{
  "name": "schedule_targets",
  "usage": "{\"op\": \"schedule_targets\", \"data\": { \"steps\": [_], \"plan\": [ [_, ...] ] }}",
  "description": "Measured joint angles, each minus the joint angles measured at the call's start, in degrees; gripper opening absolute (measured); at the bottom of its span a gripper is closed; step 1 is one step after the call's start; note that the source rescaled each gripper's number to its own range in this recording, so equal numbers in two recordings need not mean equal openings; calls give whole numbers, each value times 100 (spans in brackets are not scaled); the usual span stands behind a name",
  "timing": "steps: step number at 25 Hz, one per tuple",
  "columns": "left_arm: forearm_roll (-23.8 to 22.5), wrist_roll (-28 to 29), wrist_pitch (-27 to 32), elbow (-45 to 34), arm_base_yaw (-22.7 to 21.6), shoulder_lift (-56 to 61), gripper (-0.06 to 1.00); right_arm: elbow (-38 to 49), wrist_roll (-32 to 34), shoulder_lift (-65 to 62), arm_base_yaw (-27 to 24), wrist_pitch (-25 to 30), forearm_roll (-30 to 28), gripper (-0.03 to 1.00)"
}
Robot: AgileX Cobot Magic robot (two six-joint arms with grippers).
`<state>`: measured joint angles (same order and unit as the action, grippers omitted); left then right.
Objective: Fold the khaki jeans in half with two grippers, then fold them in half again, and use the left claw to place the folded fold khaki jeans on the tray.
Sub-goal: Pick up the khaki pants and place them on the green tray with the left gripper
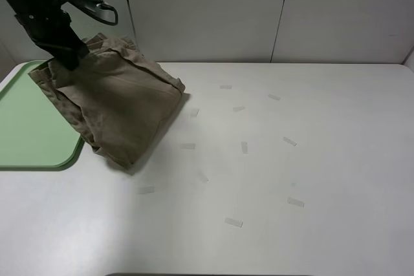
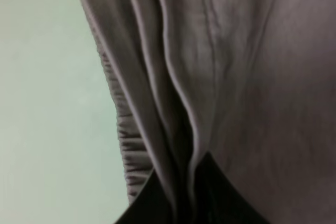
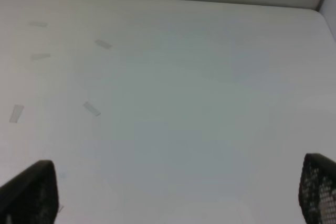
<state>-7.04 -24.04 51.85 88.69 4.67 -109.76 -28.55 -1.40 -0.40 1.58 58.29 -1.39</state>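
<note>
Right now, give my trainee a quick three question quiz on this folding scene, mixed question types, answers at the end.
1. True or false: the left hand is shut on the khaki jeans.
2. Multiple choice: where do the folded jeans lie? A) wholly on the tray. B) partly over the tray's edge and partly above the table. C) at the table's right side.
3. Fill in: in the right wrist view, the right hand is ____ and holds nothing.

Key: 1 true. 2 B. 3 open.
</note>
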Motion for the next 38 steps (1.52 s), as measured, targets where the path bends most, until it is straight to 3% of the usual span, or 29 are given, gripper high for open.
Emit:
{"op": "schedule_targets", "data": {
  "steps": [6,20,32,38],
  "plan": [
    [-153,89,-210,-414,-464,336,0,0,0,0,0,0,0,100],
    [-901,31,-1967,-1287,-1552,377,0,0,0,0,0,0,0,100],
    [-1202,21,-2096,-1299,-1881,255,0,0,0,0,0,0,0,100],
    [-1230,477,-2101,-1304,-2033,127,0,0,0,0,0,0,0,100]
  ]
}}
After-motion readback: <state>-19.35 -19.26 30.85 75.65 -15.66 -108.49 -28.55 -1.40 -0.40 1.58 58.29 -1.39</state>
